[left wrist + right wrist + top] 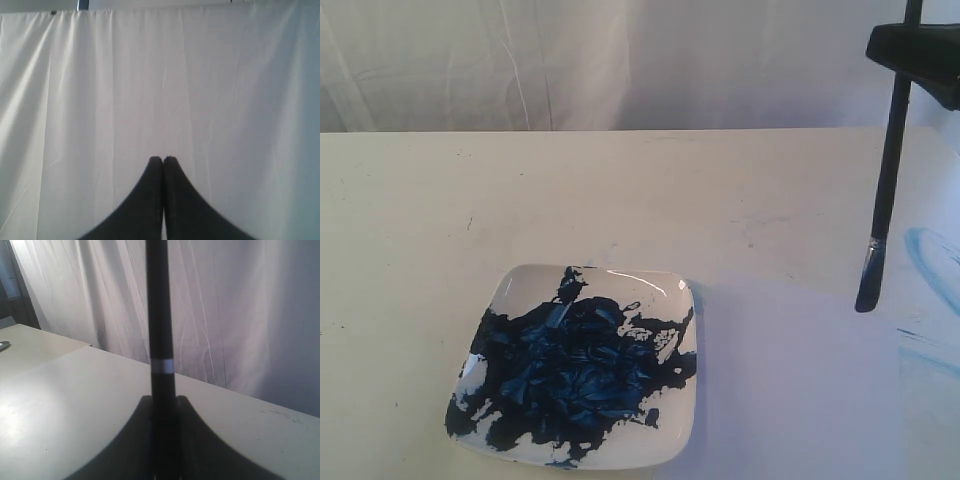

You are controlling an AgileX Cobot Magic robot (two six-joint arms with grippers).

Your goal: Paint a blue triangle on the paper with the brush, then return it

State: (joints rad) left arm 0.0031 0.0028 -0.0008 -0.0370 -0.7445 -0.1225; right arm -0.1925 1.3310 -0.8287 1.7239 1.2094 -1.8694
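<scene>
The cream counter [620, 190] takes up most of the view. Just right of the dish lies the paper [932, 405], which shows no smears where I can see it, and no triangle. Near and to the left sits the square dish [525, 286], smeared with dark blue paint. The brush [890, 170] hangs upright with its bristles down, the tip seen against the upper right part of the paper and well right of the dish. The right claw [910, 48] is clenched on the upper handle, and no stroke is under way. The left claw [163, 161] is closed on nothing and faces a curtain.
</scene>
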